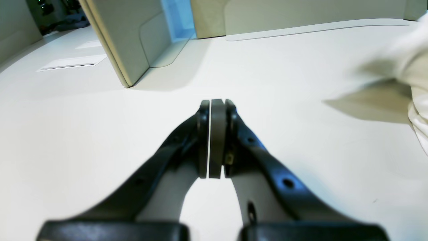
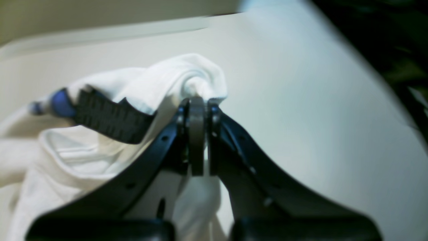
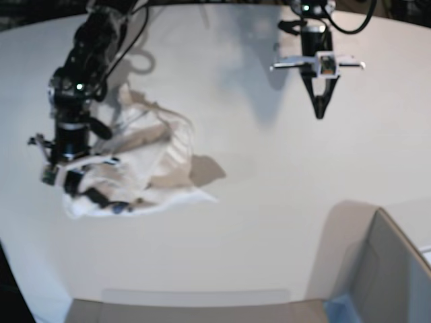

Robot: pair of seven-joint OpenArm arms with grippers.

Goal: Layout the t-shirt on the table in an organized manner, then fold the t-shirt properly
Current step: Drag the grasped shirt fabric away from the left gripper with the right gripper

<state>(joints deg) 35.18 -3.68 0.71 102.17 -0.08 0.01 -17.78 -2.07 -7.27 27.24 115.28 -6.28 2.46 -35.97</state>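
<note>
A: Smooth white curved worktop (image 3: 269, 222), grey box corner (image 3: 390, 269) at one edge. White cloth t-shirt with blue lettering (image 3: 145, 161) lies crumpled beneath the right arm.

B: Right end effector (image 2: 197, 100) pinches a t-shirt fold; left end effector (image 1: 215, 103) hangs closed, empty. Fabric looks soft, light, limp. Suggest taking hems or shoulders.

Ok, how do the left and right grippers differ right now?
The right gripper is shut on a bunch of the t-shirt; the left gripper is shut on nothing. The right one is holding the cloth up above the table; the left one hangs over bare table, apart from the shirt. Both have black fingers pressed together.
</note>
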